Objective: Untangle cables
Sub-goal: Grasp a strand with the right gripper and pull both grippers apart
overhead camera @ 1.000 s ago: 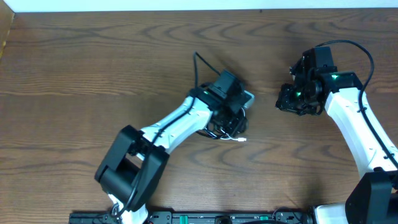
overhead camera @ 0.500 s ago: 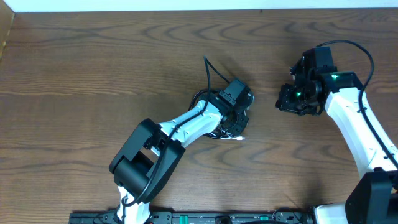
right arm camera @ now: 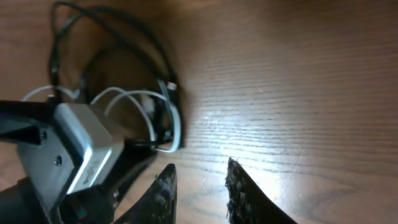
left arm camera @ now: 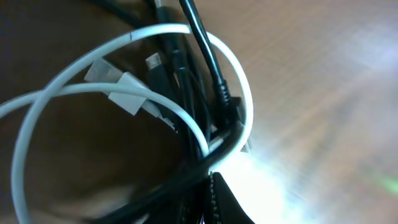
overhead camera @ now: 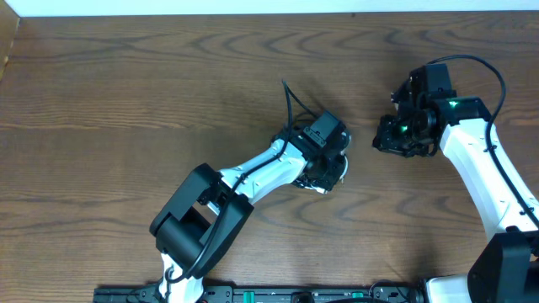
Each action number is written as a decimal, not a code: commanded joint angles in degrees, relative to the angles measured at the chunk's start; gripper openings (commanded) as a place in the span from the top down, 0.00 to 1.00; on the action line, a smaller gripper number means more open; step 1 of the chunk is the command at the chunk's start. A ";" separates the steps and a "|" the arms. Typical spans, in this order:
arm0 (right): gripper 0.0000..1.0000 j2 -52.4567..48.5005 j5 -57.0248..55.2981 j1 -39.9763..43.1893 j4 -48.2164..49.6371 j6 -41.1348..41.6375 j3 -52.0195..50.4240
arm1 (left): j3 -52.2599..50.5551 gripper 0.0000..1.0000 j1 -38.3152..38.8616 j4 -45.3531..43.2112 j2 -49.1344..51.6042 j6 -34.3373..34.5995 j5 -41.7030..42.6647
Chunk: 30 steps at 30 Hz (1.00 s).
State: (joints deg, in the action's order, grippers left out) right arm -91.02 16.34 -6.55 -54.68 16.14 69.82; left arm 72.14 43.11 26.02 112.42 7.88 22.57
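cables [left arm camera: 206, 53] looped, pinched in left fingers [left arm camera: 217, 200]

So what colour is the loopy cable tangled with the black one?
It's white. The white cable shows best in the left wrist view.

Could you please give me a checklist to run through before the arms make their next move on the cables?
1. Cables separated: not ok. The white cable loops around the black cable in one bundle.
2. Left gripper holding the bundle: ok. It sits over the bundle, and its jaws are closed on the cables.
3. Right gripper open and empty: ok.
4. Right gripper apart from the bundle: ok. Bare table lies between them.
5. Cable ends located: cannot tell. The plugs are not clear within the knot.
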 commanded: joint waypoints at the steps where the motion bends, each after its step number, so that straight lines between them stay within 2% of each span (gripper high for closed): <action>1: 0.78 0.15 6.71 -0.09 0.04 -5.49 0.61 | 3.43 0.93 -3.30 0.87 -6.54 0.63 11.26; 8: 0.75 0.15 25.79 -0.09 5.84 -9.20 0.61 | 3.48 0.93 -12.31 1.66 -18.78 6.43 21.38; 14: 0.71 0.15 36.41 -0.57 12.13 -9.16 0.61 | 3.48 0.93 -16.35 7.10 -22.01 6.43 22.03; 18: 0.66 0.15 36.00 -1.51 13.84 -8.39 0.61 | 3.48 0.92 -17.07 8.94 -21.88 6.40 22.01; 26: 0.62 -1.57 20.17 -5.99 14.45 5.03 0.55 | 3.48 0.93 -17.07 8.20 -21.88 6.43 22.01; 30: 0.57 -4.37 16.94 -8.59 16.76 9.75 0.55 | 3.48 0.93 -17.07 8.22 -21.88 6.43 22.01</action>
State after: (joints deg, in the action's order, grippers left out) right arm -92.95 38.00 -13.30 -38.98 19.79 69.80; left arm 75.29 26.24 34.50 90.54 13.98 43.20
